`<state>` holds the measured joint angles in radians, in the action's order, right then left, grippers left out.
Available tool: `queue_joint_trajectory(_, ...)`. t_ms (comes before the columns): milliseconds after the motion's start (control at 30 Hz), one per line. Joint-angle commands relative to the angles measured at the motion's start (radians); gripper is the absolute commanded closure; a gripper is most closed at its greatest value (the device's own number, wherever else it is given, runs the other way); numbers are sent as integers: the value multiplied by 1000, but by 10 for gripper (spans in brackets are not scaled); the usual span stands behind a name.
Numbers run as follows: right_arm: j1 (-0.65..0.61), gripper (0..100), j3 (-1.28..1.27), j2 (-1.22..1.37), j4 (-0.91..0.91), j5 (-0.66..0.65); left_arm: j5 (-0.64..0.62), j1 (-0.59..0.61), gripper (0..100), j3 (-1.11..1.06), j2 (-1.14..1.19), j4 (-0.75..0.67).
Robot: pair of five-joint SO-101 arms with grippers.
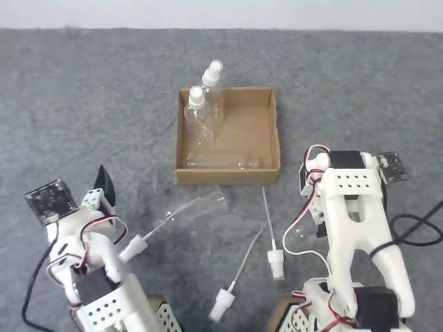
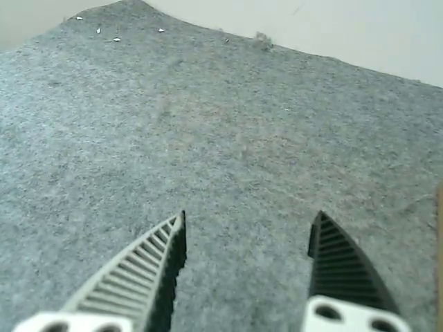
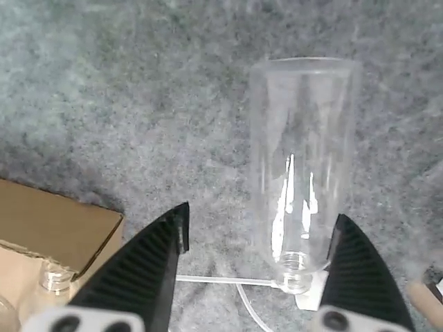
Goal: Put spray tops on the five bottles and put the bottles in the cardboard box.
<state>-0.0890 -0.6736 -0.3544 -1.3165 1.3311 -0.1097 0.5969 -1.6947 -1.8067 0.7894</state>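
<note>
Cardboard box sits mid-counter; two capped bottles stand at its far left corner, and a third bottle lies along its near wall. Right tool, spread wide, hangs over an uncapped bottle lying on the counter near the box corner. Left tool, also spread, hangs over bare counter. Three spray tops lie loose in front of the box.

Grey felt-like carpet covers the table, ending at a pale wall behind.
</note>
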Motion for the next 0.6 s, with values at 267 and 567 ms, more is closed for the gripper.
queue_joint_trajectory(267,-8,742,198,-13,-128,-23,14,-2,728,10,-12,18)
queue_joint_trajectory(567,-1,742,324,-13,-237,-26,14,-2,728,10,-12,17)
